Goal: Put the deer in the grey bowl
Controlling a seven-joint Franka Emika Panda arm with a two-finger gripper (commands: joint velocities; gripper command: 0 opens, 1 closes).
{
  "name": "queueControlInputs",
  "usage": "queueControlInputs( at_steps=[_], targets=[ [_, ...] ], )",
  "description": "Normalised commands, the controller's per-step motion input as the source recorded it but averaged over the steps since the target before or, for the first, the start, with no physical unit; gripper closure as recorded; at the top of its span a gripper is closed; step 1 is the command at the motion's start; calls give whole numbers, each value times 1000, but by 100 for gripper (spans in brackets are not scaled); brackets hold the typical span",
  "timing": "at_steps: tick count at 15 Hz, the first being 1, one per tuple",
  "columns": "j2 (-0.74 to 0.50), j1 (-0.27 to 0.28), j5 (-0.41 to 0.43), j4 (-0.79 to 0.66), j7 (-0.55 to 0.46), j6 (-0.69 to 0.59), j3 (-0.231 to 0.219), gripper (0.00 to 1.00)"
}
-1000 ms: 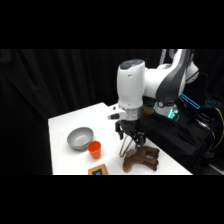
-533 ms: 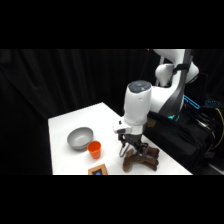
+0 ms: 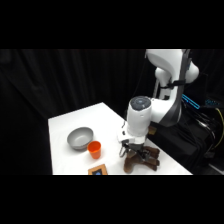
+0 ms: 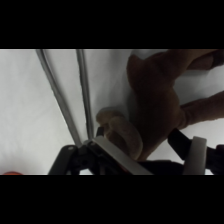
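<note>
The dark brown deer (image 3: 143, 157) lies on the white table near its front right edge. My gripper (image 3: 132, 152) is down on the deer's left end. In the wrist view the deer (image 4: 155, 102) fills the right half, with its body lying between my fingers. The gripper (image 4: 156, 155) is open; one light finger (image 4: 196, 154) stands to the right of the body and the other at its left. The grey bowl (image 3: 80, 138) sits to the left on the table, well apart from the deer. It is out of the wrist view.
A small orange cup (image 3: 94, 149) stands just right of the bowl, between it and my gripper. A small wooden-framed block (image 3: 98, 170) lies at the table's front edge. Thin metal tongs (image 4: 67, 102) lie on the table beside the deer.
The arm has moved right and come down, so the gripper went from hovering above the deer to straddling it. The deer, bowl and cup have stayed in place.
</note>
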Motion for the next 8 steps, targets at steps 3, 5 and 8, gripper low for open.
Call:
queueControlInputs(
  at_steps=[3,5,8],
  targets=[
    [91,104,-34,23,51,151,-79,7],
    [58,84,-20,17,34,144,-80,34],
    [27,59,-2,5,12,137,-73,60]
  ],
)
